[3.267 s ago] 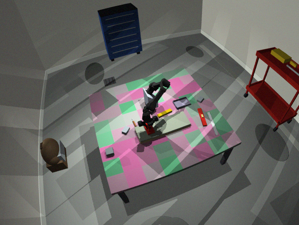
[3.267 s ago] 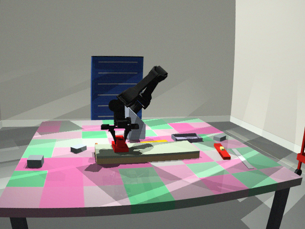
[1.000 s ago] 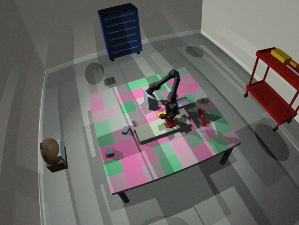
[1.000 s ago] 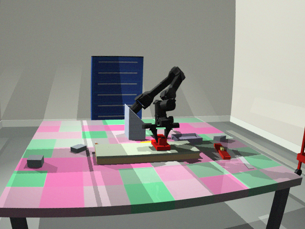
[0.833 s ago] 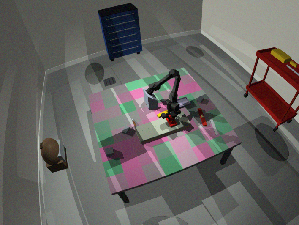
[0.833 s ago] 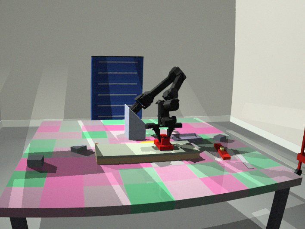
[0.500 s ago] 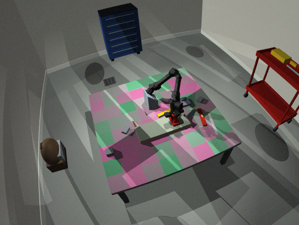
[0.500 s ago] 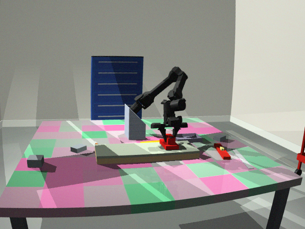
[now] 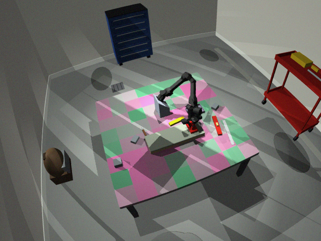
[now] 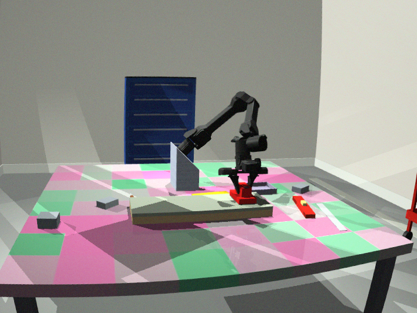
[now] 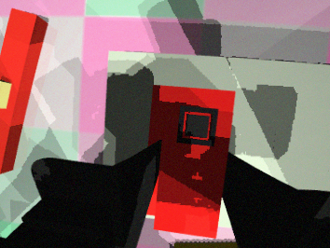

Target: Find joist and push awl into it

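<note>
Stud finder [image 11: 192, 158]: red block, flat on the floor panel [image 10: 188, 203] at the panel's right end as the exterior camera sees it. The gripper [image 10: 243, 185] has its fingers closed on the finder's two long sides. In the wrist view the finder's long axis runs 12 to 6 o'clock, tilted slightly toward 1; its square indicator window [image 11: 197, 126] sits toward the 12 o'clock end and reads dark, not lit.

Floor panel: long slab, grey top and tan edge; in the top view its long axis runs roughly 8 to 2 o'clock. The finder lies near the 2 o'clock end, close to the edge.

Surroundings: tray [image 10: 266, 188] just behind the finder in the exterior view, at about 1 o'clock. Awl [image 9: 144, 132] on the desk [image 10: 208, 265] off the panel's opposite end. Red level [image 10: 304, 206] and pale ruler [image 10: 331, 216] at 3 o'clock. Yellow bar [image 9: 176, 121] just behind the panel.

Risks, judged:
- Dark window here suggests no joist beneath; taking this spot for the joist would waste the single allowed hole.
- Sliding further toward 2 o'clock could run the finder off the panel edge and tip it in the grip.
- Lifting or tilting the finder off the surface may make its reading unreliable.
</note>
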